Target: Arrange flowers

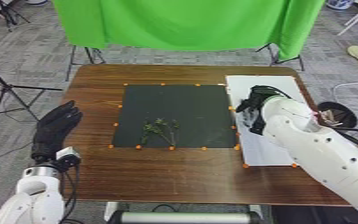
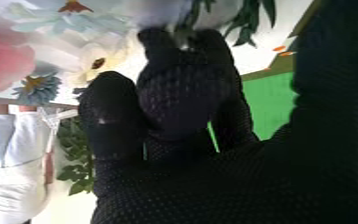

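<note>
Over the white board (image 1: 269, 155) on the table's right side is my right hand (image 1: 262, 97), with a blurred greyish thing (image 1: 247, 118) beside it. In the right wrist view, the black glove of my right hand (image 2: 184, 95) lies close to a pink flower (image 2: 2, 62), a blue flower (image 2: 37, 89) and a cream flower (image 2: 95, 61). Dark green leaves (image 2: 246, 22) are beyond the glove; whether it holds a stem is unclear. Thin green sprigs (image 1: 162, 131) lie on the black mat (image 1: 171, 100). My left hand (image 1: 55, 127) rests open at the table's left edge, holding nothing.
A dark bin (image 1: 339, 111) with pale things inside stands beyond the table's right edge, next to my right arm. Orange markers line the mat and board. A green cloth (image 1: 184, 25) hangs behind the brown table (image 1: 158, 172).
</note>
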